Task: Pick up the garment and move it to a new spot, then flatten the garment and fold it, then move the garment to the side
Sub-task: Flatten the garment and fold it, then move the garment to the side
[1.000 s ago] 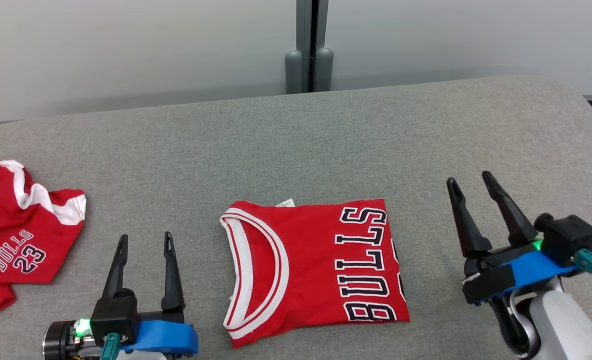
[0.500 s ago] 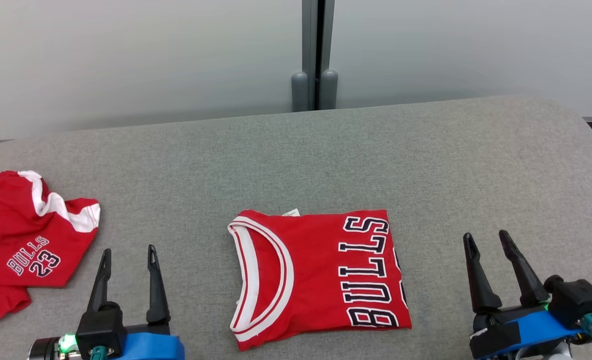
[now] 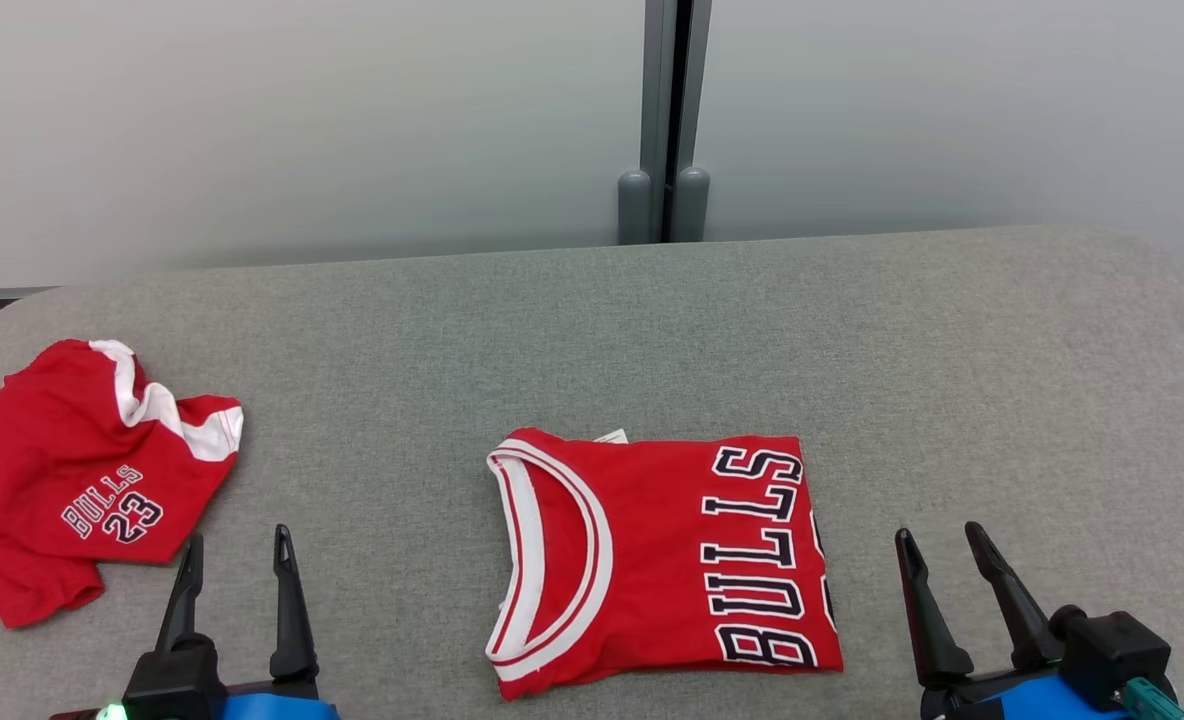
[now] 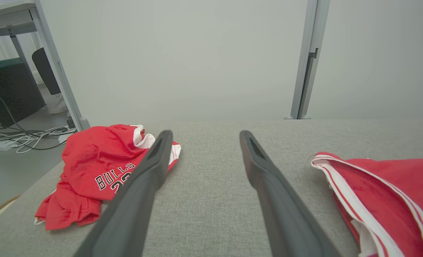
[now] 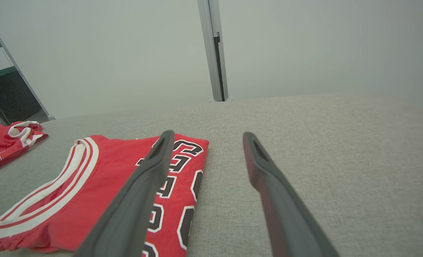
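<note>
A red "BULLS" garment [image 3: 652, 560] lies folded into a neat rectangle at the middle of the grey padded table [image 3: 852, 350], white-trimmed neckline to the left. My left gripper [image 3: 237, 537] stands open to its left, apart from it, with nothing between the fingers. My right gripper [image 3: 937, 532] stands open just right of it, also empty. The left wrist view has the garment [image 4: 386, 200] right of the open left gripper [image 4: 205, 134]. In the right wrist view the garment [image 5: 104, 178] lies under and left of the open right gripper [image 5: 208, 133].
A second red garment [image 3: 92, 480], crumpled and marked "BULLS 23", lies near the table's left edge, ahead of my left gripper. A pale wall with a grey post [image 3: 664, 120] stands behind the table. Bare grey padding spreads to the right and far side.
The head camera has shifted, so the whole scene sits lower and further right. Both grippers have drawn back toward the near edge, still open. The folded garment has not moved on the table.
</note>
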Controlling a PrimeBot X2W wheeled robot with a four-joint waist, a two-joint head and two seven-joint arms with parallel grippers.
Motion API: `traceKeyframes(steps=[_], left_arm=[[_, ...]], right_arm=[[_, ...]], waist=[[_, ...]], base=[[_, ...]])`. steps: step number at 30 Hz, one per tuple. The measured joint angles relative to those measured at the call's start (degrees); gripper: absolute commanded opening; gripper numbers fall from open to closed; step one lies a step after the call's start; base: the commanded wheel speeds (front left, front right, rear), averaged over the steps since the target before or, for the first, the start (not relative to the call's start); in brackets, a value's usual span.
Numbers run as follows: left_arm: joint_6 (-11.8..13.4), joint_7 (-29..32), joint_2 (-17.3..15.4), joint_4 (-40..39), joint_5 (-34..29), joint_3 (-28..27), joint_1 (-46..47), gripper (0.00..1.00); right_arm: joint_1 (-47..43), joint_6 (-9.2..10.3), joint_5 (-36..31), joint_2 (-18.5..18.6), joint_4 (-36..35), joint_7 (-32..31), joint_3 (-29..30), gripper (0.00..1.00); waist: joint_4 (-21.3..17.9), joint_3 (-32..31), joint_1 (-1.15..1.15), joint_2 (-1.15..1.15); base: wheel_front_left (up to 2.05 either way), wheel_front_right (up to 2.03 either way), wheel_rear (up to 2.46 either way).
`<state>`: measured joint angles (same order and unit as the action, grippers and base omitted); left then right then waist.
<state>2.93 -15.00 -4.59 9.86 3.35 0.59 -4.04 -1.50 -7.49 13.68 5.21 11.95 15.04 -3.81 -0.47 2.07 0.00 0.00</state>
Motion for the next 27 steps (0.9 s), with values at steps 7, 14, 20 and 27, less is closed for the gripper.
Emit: traceKeyframes(steps=[7, 14, 20, 27], left_arm=[[-0.7, 0.0, 0.0, 0.5, 0.8, -0.4, -0.1, 1.0], [-0.7, 0.0, 0.2, 0.2, 0.8, -0.4, -0.1, 1.0], [-0.7, 0.0, 0.3, 0.1, 0.8, -0.4, -0.1, 1.0], [-0.4, 0.0, 0.5, -0.1, 0.6, -0.4, -0.1, 1.0]], right_arm=[[-0.4, 0.0, -0.8, -0.6, 0.4, 0.0, 0.2, 1.0], [-0.4, 0.0, -1.2, -0.7, 1.0, -0.1, 0.4, 1.0], [-0.4, 0.0, -1.4, -0.8, 1.4, -0.3, 0.4, 1.0], [0.0, 0.0, -1.4, -0.8, 1.9, -0.6, 0.3, 1.0]], waist=[[0.7, -0.2, 0.0, 0.0], [0.8, 0.0, 0.0, 0.0], [0.8, 0.1, 0.0, 0.0], [0.8, 0.2, 0.0, 0.0]], base=[[0.0, 0.0, 0.0], [0.0, 0.0, 0.0], [0.0, 0.0, 0.0], [0.0, 0.0, 0.0]])
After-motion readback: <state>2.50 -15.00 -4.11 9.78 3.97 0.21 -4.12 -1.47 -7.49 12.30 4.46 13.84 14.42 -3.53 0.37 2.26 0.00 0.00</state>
